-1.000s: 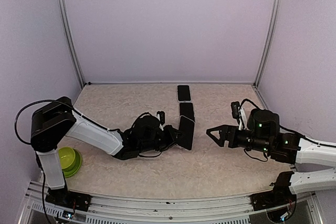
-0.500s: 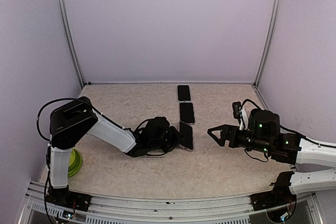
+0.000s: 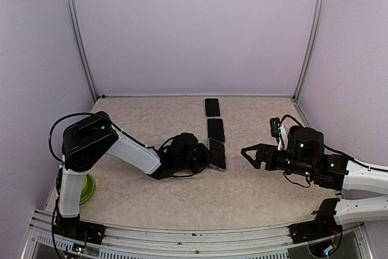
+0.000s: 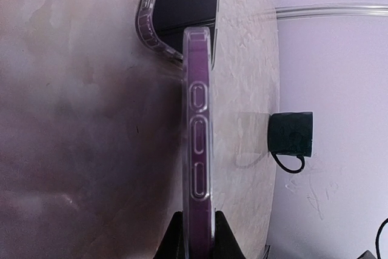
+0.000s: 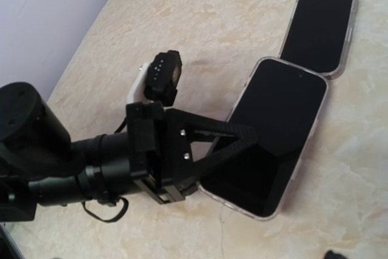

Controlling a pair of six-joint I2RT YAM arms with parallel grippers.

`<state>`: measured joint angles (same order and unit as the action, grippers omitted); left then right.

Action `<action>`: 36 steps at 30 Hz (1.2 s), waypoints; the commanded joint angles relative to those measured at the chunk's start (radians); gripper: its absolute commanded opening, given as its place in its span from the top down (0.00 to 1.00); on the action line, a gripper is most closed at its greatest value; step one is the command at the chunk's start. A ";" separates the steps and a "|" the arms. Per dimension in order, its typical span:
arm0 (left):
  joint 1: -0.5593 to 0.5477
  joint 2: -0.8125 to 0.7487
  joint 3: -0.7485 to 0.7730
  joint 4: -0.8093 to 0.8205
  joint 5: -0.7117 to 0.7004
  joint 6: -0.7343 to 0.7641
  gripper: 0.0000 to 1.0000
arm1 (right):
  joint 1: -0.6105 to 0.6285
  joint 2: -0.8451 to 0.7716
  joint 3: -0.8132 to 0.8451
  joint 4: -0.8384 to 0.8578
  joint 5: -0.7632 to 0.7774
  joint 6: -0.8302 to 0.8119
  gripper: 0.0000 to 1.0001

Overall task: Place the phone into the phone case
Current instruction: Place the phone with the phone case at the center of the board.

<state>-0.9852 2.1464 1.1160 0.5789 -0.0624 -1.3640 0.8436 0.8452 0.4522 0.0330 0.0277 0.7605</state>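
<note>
Tipped from upright to nearly flat: cased phone (image 3: 217, 154), pinched at its edge by tight-closed left gripper (image 3: 205, 157). Gaping, empty: right gripper (image 3: 250, 154). Half hidden behind left arm (image 3: 130, 153): green bowl (image 3: 89, 188).

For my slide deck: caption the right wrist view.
Left claw shut on the edge of a black-screened phone in a clear case; a second cased phone lies beyond.

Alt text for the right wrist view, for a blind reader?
The left gripper is shut on the edge of a phone in a clear case, lying screen up on the beige table. A second cased phone lies beyond it.
</note>
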 commanded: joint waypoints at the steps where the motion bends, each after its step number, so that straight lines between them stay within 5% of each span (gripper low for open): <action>1: 0.005 0.034 0.029 0.030 0.036 -0.009 0.94 | -0.014 -0.009 -0.009 -0.007 0.011 -0.006 0.09; 18: 0.012 0.032 0.005 0.043 0.077 0.003 0.66 | -0.019 0.007 -0.009 0.005 0.000 -0.006 0.09; 24: 0.013 0.000 0.001 -0.008 0.065 0.027 0.49 | -0.020 0.015 -0.009 0.010 -0.006 -0.006 0.09; 36: 0.035 -0.062 0.008 -0.154 -0.012 0.098 0.34 | -0.020 0.012 -0.009 -0.007 0.001 -0.009 0.08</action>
<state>-0.9607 2.1349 1.1271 0.5087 -0.0391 -1.3045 0.8345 0.8593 0.4511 0.0334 0.0200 0.7597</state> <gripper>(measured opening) 0.643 0.919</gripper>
